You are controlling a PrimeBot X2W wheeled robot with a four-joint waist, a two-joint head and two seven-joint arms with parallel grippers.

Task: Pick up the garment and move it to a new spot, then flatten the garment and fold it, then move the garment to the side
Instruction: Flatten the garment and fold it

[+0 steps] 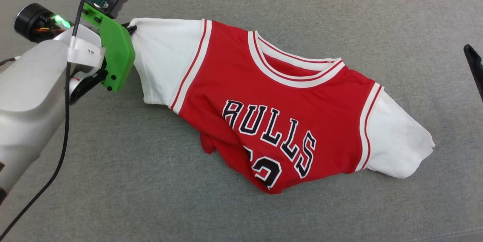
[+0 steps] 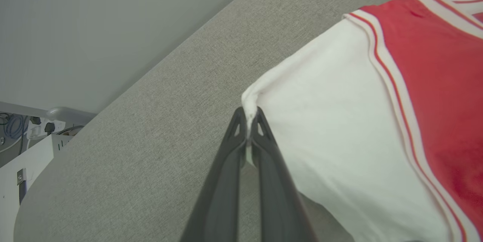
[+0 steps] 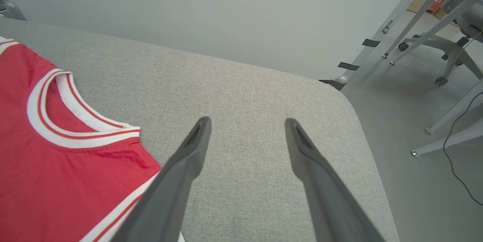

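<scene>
**Item: garment, taken by one sleeve corner; first step of the task**

Left fingers (image 2: 226, 170): pressed together on the outer corner of the white sleeve (image 2: 332, 128), with a small pucker of cloth standing up between the tips. Judged purpose: a corner hold gives a firm pinch on a single edge, so the piece can be lifted and carried without gathering the whole body.

Right fingers (image 3: 181, 170): spread wide and holding nothing. They were poised above bare surface just beside the collar (image 3: 75, 128) and the shoulder trim. Judged purpose: waiting to take the opposite side once the lift calls for a second hold.

Garment (image 1: 286, 94): red, with white sleeves. It lay front up and askew across the grey surface (image 1: 113, 181), with the black lettering legible. The lower hem was bunched and partly tucked under, so the number was cut off. The held sleeve was drawn out towards the left arm's green bracket (image 1: 119, 57), and the other sleeve (image 1: 400, 140) lay flat at the far end. Apart from the pinched corner, the cloth appeared to rest on the surface; the lift looked just begun.

Containers: none entered. The garment lay directly on the surface, inside nothing.

Handling note: jersey cloth, limp, likely to drape and swing from one corner.
</scene>
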